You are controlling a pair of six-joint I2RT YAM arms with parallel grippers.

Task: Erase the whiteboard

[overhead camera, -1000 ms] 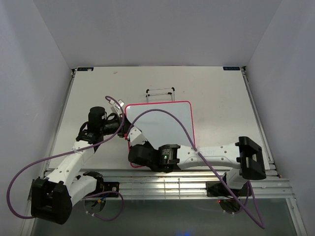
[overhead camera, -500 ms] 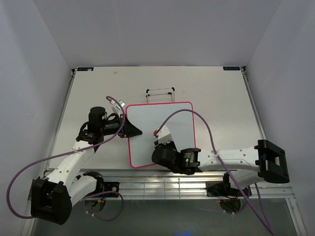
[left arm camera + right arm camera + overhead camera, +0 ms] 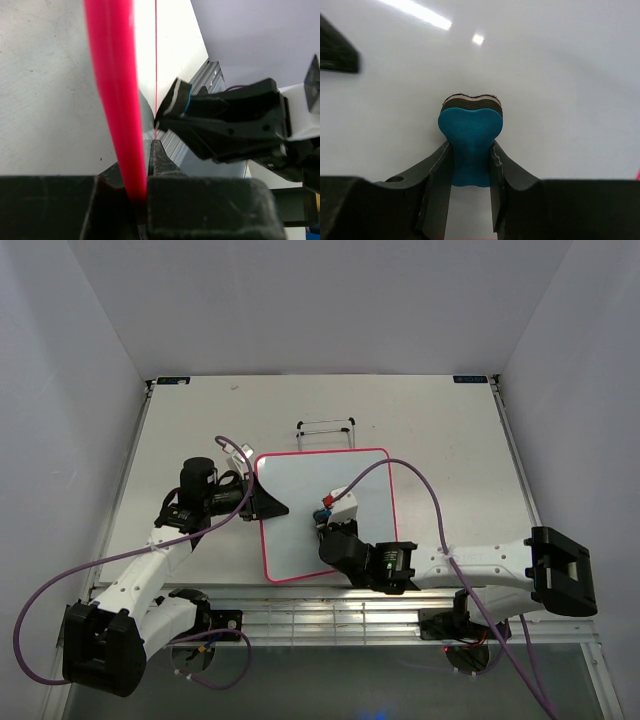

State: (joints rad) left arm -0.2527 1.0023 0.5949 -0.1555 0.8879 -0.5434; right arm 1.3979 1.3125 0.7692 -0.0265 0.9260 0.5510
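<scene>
Right fingers (image 3: 439, 167) pinch blue eraser (image 3: 469, 135), now mid-board after sweeping in from lower-left corner; left fingers (image 3: 157, 164) clamp pink frame of whiteboard (image 3: 345, 475), propped up at desk's front edge. Face looks clean, wipe prob nearly done

The whiteboard (image 3: 297, 535) is white with a pink-red frame, the eraser (image 3: 469, 145) blue (dark felt edge).

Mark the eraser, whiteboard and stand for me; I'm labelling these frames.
eraser (image 3: 470, 145), right wrist view, on its blue body.
whiteboard (image 3: 305, 475), top view, on the bare upper face.
stand (image 3: 326, 422), top view, on its far wire bar.
</scene>
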